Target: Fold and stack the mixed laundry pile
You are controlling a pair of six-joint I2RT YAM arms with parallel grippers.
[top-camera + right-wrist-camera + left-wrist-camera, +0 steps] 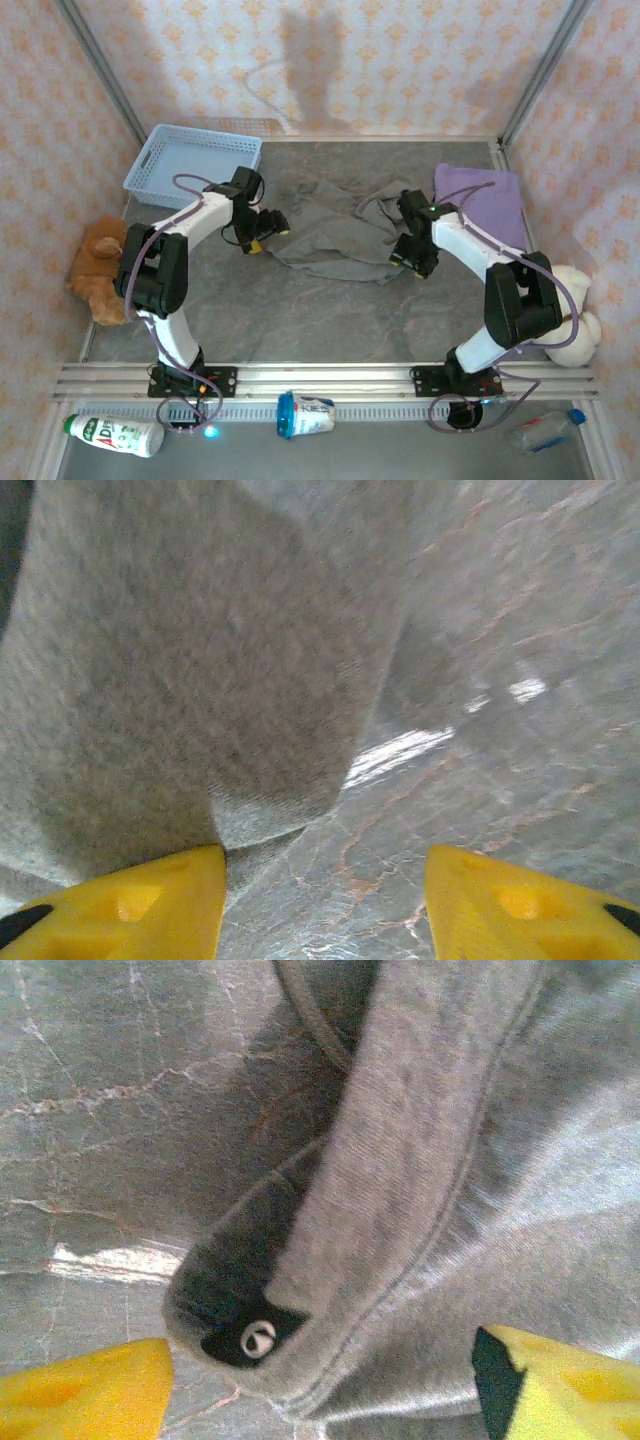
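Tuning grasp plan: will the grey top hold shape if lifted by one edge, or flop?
Probably flops: the grey top lies rumpled with loose folds, so it should sag from a single pinch. Its fuzzy knit looks matte, so likely not slippery. Pushed, it may bunch rather than slide whole across the table.

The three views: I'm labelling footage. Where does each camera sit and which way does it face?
Top external: above and behind the bases, looking down on the table; shows both arms, left hand, right hand.
Left wrist: on the left arm, facing down at the grey top; yellow fingertips show.
Right wrist: likewise, over the grey top's edge; yellow fingertips show.
Shared: the grey top.
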